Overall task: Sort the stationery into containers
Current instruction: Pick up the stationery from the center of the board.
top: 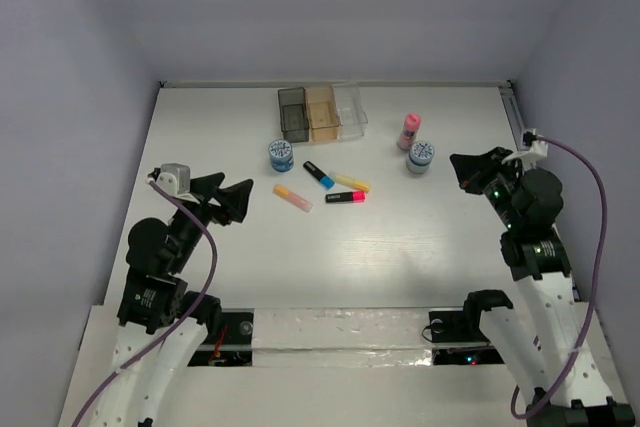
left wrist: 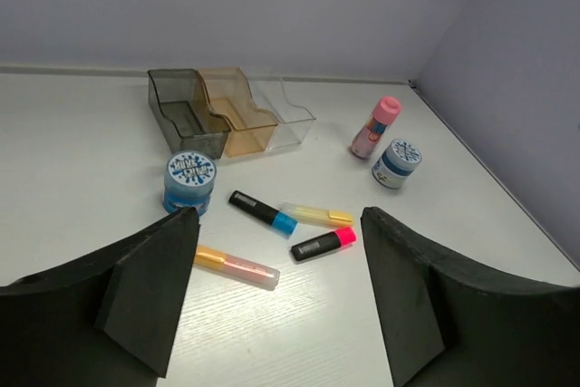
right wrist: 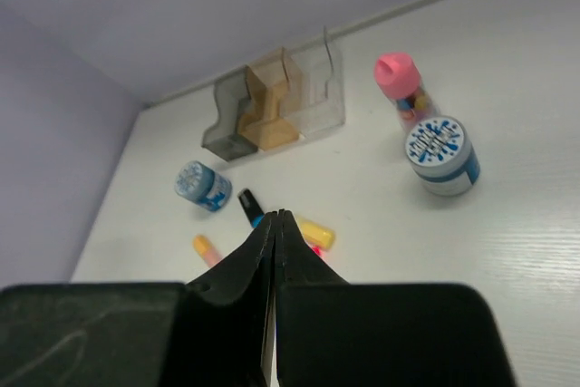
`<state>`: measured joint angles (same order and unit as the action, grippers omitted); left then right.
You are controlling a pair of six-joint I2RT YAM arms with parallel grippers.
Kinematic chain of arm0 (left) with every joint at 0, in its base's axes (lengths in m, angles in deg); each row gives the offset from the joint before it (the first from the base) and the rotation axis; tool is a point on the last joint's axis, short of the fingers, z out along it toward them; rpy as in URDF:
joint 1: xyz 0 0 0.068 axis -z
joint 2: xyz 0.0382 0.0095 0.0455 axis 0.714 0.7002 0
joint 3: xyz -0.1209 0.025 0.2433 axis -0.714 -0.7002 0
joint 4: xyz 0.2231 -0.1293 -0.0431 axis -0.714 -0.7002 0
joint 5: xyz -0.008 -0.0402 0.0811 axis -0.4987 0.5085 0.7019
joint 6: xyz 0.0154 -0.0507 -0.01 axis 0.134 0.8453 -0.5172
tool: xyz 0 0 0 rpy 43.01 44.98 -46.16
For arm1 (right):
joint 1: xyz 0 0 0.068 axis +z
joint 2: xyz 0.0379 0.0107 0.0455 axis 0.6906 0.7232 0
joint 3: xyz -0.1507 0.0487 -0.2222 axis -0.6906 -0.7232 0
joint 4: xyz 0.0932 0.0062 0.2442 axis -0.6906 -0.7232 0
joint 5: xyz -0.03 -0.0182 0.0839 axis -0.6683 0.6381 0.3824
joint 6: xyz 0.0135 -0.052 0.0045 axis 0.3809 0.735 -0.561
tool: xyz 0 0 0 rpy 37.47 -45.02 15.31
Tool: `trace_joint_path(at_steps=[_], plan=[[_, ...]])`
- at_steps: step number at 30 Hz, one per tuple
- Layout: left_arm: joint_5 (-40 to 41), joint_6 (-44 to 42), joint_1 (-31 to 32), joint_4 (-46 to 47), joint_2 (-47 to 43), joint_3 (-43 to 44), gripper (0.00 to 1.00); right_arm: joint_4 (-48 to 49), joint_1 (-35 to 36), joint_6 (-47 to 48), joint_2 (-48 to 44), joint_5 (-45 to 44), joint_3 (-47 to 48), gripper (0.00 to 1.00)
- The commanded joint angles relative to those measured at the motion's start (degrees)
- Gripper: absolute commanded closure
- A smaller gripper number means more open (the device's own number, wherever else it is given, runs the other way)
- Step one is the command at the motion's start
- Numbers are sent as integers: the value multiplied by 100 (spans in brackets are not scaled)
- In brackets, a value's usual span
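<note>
Left wrist view: left gripper (left wrist: 279, 217) jaws wide apart, empty; right wrist view: right gripper (right wrist: 276, 217) fingers pressed together, likewise empty.

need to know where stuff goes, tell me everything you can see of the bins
The bins are three small translucent plastic boxes joined in a row: dark grey, amber, clear. Open tops, stepped side walls, all apparently empty. They stand upright near the table's far edge, nothing else touching them.

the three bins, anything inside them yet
Nothing shows inside the dark grey bin, amber bin or clear bin; the top view sees all three floors, with nothing covering them.
</note>
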<state>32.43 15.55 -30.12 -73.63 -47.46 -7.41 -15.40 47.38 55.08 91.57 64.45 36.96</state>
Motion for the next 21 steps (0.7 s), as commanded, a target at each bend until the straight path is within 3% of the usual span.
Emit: trace_joint_path(at_steps=[1,4,6,7,9,11,13,14,15,16,18,21], plan=[[-183,-111,29,181,-105,227,33,-21,-45,116,554,170,332,100],[-183,-85,29,260,-149,165,45,110,-45,82,1160,135,438,100],[-60,-15,29,147,-27,209,64,250,-45,-15,1651,100,456,100],[36,-6,29,102,26,235,82,277,-45,-33,1828,39,491,100],[81,3,29,32,140,271,99,347,129,2,2162,-154,631,100],[195,3,-23,-21,185,288,100,321,314,185,2654,-707,798,95],[248,3,-24,-65,211,297,100,207,542,327,2988,-1207,1123,82],[274,3,-24,-82,220,288,100,190,544,467,3294,-1410,1228,56],[300,3,-24,-109,229,306,100,181,631,538,3445,-1508,1342,42],[318,3,-24,-118,238,306,100,189,631,599,3586,-1657,1535,20],[292,3,-85,-109,255,297,100,128,693,784,4061,-1685,1790,12],[152,3,-137,-74,290,297,100,-47,824,1091,4840,-1465,2449,10]])
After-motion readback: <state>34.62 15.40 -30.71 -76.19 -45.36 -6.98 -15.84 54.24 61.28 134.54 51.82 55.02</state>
